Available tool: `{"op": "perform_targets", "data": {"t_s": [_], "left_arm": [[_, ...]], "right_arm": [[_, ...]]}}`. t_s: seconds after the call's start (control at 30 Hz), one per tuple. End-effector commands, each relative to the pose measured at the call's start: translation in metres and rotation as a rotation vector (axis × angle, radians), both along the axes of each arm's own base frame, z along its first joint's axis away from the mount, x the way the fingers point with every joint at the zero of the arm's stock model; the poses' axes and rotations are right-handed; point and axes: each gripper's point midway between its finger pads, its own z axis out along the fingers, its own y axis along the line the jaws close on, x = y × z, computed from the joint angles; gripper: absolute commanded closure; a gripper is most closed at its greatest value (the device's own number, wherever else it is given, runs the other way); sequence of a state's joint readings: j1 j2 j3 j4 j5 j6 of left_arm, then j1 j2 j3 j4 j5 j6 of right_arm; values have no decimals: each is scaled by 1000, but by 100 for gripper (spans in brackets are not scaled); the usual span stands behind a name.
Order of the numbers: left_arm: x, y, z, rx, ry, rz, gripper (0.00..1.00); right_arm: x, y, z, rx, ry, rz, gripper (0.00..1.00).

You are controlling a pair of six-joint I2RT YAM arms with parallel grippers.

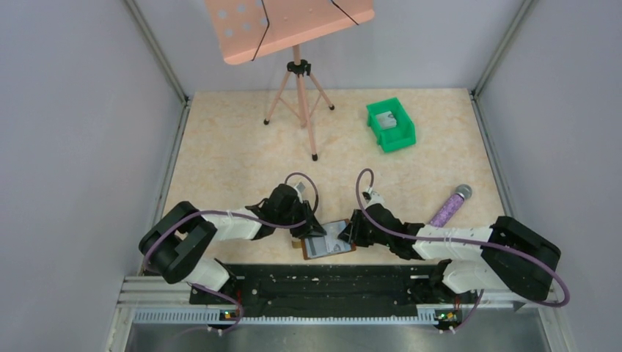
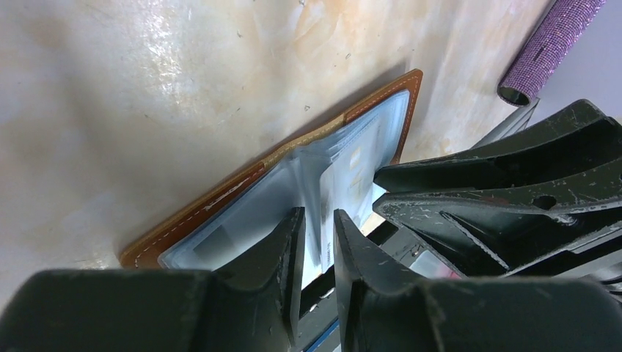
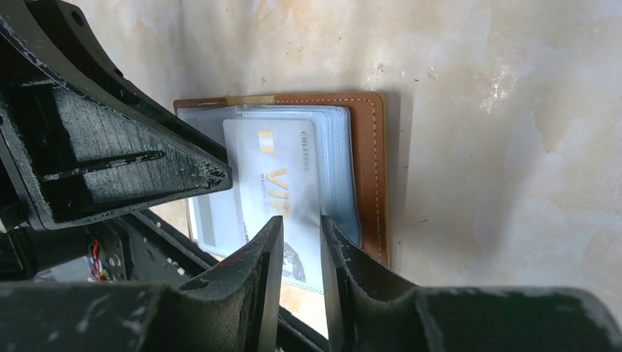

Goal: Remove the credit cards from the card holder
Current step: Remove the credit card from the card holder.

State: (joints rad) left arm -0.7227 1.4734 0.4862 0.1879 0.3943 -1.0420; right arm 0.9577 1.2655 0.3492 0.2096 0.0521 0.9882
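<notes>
The brown leather card holder (image 1: 315, 247) lies open at the table's near edge, between my two grippers. In the right wrist view its leather border (image 3: 368, 169) frames blue-grey sleeves. A light grey credit card (image 3: 273, 165) with gold "VIP" print lies on them, its near end sticking out past the holder. My right gripper (image 3: 301, 220) has its jaws a narrow gap apart, tips down over that card, which shows face-up in the gap. My left gripper (image 2: 318, 214) is also narrowly open, tips on the sleeves of the holder (image 2: 220, 196). In the top view the left gripper (image 1: 306, 229) and right gripper (image 1: 350, 233) flank the holder.
A green plastic bin (image 1: 398, 137) at the back right holds a grey card (image 1: 388, 120). A purple glittery microphone (image 1: 449, 207) lies behind my right arm and also shows in the left wrist view (image 2: 550, 44). A pink music stand (image 1: 297, 81) on a tripod stands at the back.
</notes>
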Motion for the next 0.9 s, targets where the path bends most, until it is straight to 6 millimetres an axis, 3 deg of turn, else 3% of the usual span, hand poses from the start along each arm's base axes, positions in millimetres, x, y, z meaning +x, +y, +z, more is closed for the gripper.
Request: {"op": "perform_targets", "data": {"t_s": [0.0, 0.47, 0.57, 0.77, 0.87], "left_arm": [[1, 1, -4, 1, -56, -15, 73], [-6, -23, 7, -101, -80, -47, 74], [-6, -21, 6, -94, -75, -38, 79], [-9, -18, 12, -100, -60, -18, 99], [-10, -20, 21, -130, -68, -17, 100]], "right_arm": [[-5, -26, -26, -90, 38, -51, 74], [-8, -32, -24, -81, 40, -71, 75], [-8, -36, -23, -81, 37, -88, 75], [-8, -45, -22, -85, 28, -127, 76], [-9, -48, -23, -91, 29, -132, 77]]}}
